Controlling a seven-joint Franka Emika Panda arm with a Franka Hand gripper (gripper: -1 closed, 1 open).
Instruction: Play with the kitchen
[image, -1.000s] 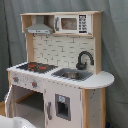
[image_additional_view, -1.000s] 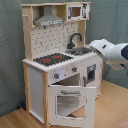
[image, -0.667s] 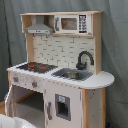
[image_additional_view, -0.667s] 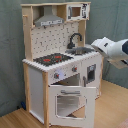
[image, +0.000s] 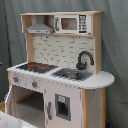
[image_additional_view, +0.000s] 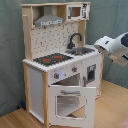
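Beside the boxy white-and-wood kitchen (image_additional_view: 60, 65), end effector (image_additional_view: 100, 45) state unclear.

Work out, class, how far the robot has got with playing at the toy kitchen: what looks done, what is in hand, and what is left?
Done: the oven door hangs open on the kitchen. In hand: in the second exterior view the arm reaches in from the second exterior view's right, level with the sink, touching nothing visibly. Left: the faucet, hob and knobs show no sign of use.
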